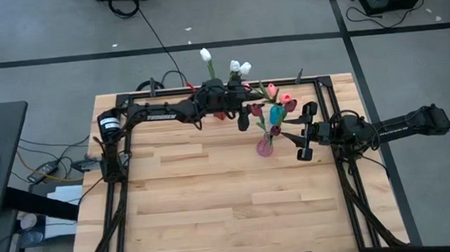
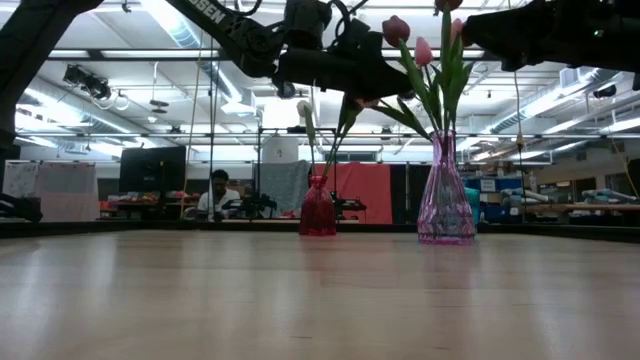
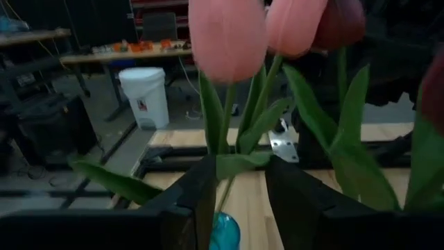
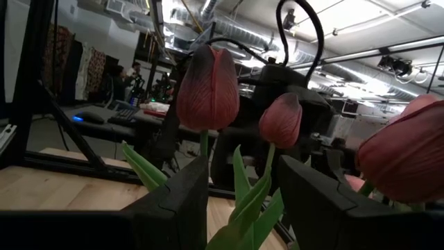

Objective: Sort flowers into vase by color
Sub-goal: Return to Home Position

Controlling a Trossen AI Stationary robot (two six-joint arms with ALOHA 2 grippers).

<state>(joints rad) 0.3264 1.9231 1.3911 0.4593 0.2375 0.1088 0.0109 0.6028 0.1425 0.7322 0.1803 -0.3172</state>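
Note:
My left gripper [image 3: 241, 168] [image 1: 243, 123] is open at the table's far middle, level. A pink tulip's thin green stem [image 3: 226, 186] stands between its fingers and runs down into a teal vase [image 3: 225, 234] [image 1: 275, 116]. Pink heads [image 3: 227, 35] and a maroon one [image 3: 340, 21] stand above the fingers. Nearer stands a pink vase [image 1: 265, 145] [image 2: 445, 200]. A red vase [image 2: 318, 210] stands at the far edge, and white tulips [image 1: 236, 66] show there. My right gripper [image 4: 244, 173] [image 1: 302, 136] waits open at the right, facing maroon tulips [image 4: 208, 87].
A black frame [image 1: 319, 94] runs round the table's edges. The near half of the wooden top [image 1: 216, 215] is bare. Beyond the table, in the low view, a person [image 2: 218, 190] sits at a bench.

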